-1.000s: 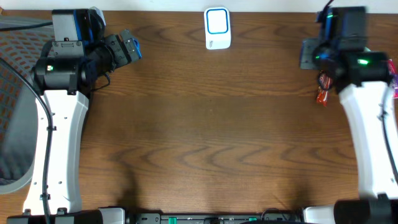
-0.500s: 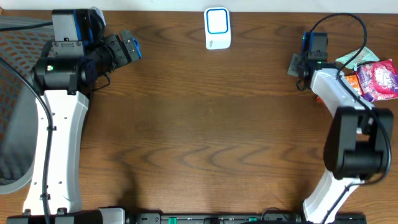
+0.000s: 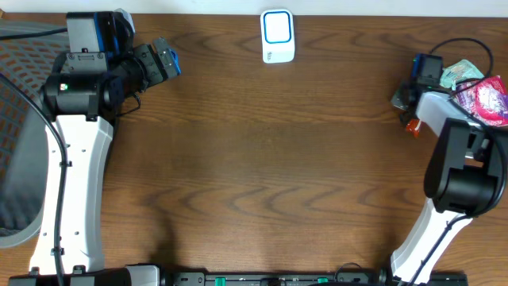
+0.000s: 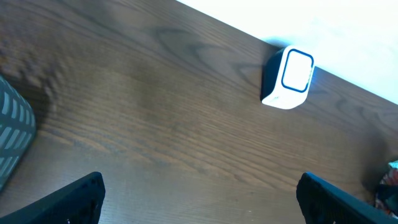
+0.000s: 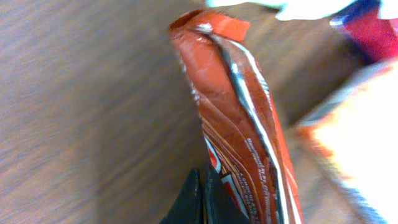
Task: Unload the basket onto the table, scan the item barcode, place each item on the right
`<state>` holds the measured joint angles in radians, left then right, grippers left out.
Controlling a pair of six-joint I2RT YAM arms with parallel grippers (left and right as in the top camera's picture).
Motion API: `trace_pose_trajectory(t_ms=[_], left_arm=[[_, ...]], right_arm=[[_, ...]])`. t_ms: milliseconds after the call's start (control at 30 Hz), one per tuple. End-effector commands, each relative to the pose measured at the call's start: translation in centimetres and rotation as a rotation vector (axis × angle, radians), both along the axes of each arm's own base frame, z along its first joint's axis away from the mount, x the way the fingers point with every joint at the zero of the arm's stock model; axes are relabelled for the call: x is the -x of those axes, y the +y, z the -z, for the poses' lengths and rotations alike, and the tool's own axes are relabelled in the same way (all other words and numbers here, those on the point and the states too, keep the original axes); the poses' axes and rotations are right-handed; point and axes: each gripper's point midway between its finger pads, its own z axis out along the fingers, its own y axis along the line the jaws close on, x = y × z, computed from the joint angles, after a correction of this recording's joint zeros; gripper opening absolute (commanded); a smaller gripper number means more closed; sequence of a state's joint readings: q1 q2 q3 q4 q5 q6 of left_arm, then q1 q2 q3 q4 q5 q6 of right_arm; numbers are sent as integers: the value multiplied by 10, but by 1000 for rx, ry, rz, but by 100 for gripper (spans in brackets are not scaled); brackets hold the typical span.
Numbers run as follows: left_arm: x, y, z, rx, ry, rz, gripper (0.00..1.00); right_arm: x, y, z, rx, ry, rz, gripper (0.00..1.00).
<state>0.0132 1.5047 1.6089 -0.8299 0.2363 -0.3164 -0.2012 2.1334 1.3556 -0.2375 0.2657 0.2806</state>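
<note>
Dark brown wood with a wavy grain makes the tabletop (image 3: 262,159), and a pale wall is behind its far edge.

At the right edge the packet (image 5: 233,118) is a thin orange-red foil pouch with a white stripe along it and small print that is too blurred to read. The right wrist view sees it edge-on, its crimped end pointing away from the camera. No barcode is visible on the side that shows. The right gripper (image 5: 203,190) has its black fingers pressed together to a thin line, and they seem to pinch the near end of the packet. From overhead only a small orange piece of it shows beside the white link of the right arm, which covers the rest.

Just behind the packet is a pile of other pouches, a pink one (image 3: 482,99) and a green one (image 3: 458,73), close to it or touching; I cannot tell which.

By the far edge, in the middle, stands the scanner (image 3: 278,36), a white box with a blue-rimmed window, well apart from the packet.

At the far left the left gripper (image 3: 163,62) hangs over the wood with its fingers (image 4: 81,199) spread wide and holding nothing.
</note>
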Motion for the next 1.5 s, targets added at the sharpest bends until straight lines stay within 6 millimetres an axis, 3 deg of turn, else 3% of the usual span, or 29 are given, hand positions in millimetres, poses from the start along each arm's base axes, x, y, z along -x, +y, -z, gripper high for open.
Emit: trace_pose_trajectory(t_ms=[0, 200, 333, 433, 533, 567, 633, 833, 967, 1067, 1133, 1267, 1300, 1333, 1467], left_arm=[[-1, 2, 3, -8, 7, 1, 98], [-1, 2, 3, -7, 7, 1, 98], [-1, 2, 3, -8, 7, 1, 98], [-1, 2, 3, -7, 7, 1, 98], [-1, 2, 3, -7, 7, 1, 98], [-1, 2, 3, -8, 7, 1, 98], [-1, 2, 3, -7, 7, 1, 98], [-1, 2, 3, -7, 7, 1, 98], [-1, 2, 3, -7, 7, 1, 98], [-1, 2, 3, -7, 7, 1, 98], [-1, 2, 3, -7, 7, 1, 98], [-1, 2, 3, -8, 7, 1, 98], [-1, 2, 3, -8, 7, 1, 98], [-1, 2, 3, -8, 7, 1, 98], [-1, 2, 3, -8, 7, 1, 98]], right_arm=[[11, -28, 6, 19, 28, 44, 1], [5, -28, -39, 46, -25, 5, 3], [5, 4, -77, -65, -80, -90, 9], [22, 21, -94, -122, -52, -124, 11], [46, 29, -101, -164, 8, -107, 4], [54, 35, -104, -193, 22, -104, 6], [65, 50, -113, -271, 32, -118, 21], [100, 101, -167, -463, -16, -235, 17], [119, 123, -200, -427, -53, -327, 23], [139, 154, -222, -372, -87, -470, 31], [152, 165, -224, -311, -86, -519, 36], [184, 180, -206, -208, -55, -527, 47], [190, 188, -200, -217, -62, -544, 94], [192, 195, -196, -234, -73, -542, 99], [196, 214, -176, -297, -86, -519, 99]])
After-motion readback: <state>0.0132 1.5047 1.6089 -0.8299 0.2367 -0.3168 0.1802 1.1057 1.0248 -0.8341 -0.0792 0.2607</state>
